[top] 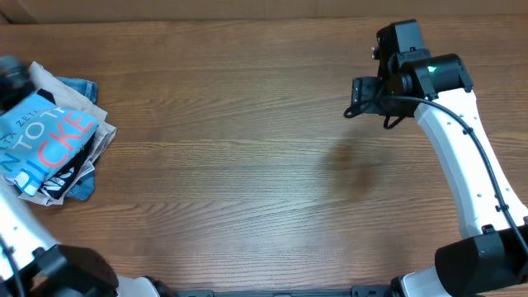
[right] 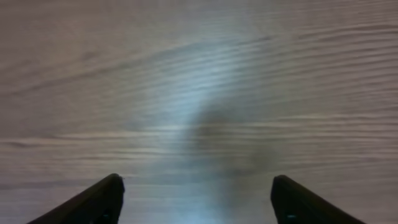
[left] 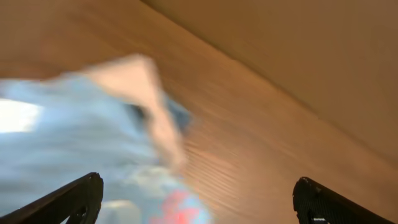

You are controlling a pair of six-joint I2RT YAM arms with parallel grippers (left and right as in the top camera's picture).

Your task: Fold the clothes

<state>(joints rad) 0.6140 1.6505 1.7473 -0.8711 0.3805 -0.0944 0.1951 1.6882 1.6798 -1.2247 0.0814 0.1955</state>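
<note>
The clothes, a sky-blue T-shirt (top: pixel 45 136) with white and red-pink lettering, lie folded on top of a small pile at the table's left edge. My left gripper (top: pixel 11 78) hovers blurred high above the pile's far left corner. Its wrist view is smeared by motion, with the blue cloth (left: pixel 74 143) below and the left gripper (left: pixel 199 185) open wide, nothing between its fingers. My right gripper (top: pixel 365 99) hangs over bare wood at the far right, well away from the shirt. In its own view the right gripper (right: pixel 196 183) is open and empty above the tabletop.
Under the shirt lie a beige garment (top: pixel 104 136), a denim one (top: pixel 78 87) and a black one with white print (top: pixel 62 186). The wooden table (top: pixel 247 165) stretches between the arms. The right arm's white link (top: pixel 462 165) crosses the right side.
</note>
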